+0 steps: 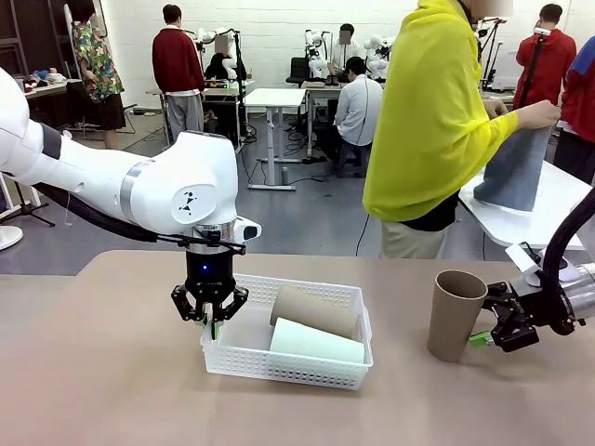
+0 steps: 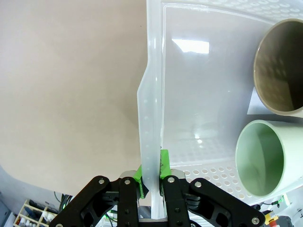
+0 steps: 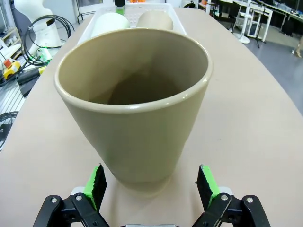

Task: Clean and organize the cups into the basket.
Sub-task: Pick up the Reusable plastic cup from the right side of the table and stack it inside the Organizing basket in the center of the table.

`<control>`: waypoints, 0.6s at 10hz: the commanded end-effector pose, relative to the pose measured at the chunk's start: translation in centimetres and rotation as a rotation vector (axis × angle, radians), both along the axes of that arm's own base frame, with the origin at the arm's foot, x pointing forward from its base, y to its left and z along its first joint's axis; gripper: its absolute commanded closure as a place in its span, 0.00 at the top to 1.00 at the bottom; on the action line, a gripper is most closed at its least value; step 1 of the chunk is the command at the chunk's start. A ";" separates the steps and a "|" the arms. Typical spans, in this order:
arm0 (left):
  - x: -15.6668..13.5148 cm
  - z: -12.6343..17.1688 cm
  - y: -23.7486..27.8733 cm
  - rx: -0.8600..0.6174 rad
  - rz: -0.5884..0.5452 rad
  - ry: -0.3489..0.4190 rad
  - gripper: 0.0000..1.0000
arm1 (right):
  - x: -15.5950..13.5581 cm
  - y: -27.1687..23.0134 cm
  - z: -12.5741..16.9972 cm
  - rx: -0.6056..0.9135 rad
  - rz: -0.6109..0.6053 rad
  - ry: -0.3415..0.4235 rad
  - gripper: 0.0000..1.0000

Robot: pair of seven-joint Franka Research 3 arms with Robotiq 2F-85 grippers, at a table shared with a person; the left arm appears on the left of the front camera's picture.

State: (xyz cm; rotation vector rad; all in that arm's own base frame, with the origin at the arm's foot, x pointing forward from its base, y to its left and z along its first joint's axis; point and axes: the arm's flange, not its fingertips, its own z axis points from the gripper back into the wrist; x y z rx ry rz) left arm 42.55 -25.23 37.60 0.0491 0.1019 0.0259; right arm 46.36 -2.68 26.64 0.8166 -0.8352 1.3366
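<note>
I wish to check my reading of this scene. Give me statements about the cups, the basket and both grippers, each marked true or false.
1. The left gripper is shut on the wall of the basket. True.
2. Three cups lie in the basket. False: two, a mint cup and a lying brown cup.
3. A standing brown cup is upright on the table. True.
4. The right gripper is shut on it. False: open, a pad either side of its base.
</note>
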 end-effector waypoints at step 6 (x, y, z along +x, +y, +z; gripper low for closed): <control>0.1 0.3 0.1 0.001 0.001 -0.010 0.00 | 2.5 2.8 -0.4 0.138 0.030 0.051 1.00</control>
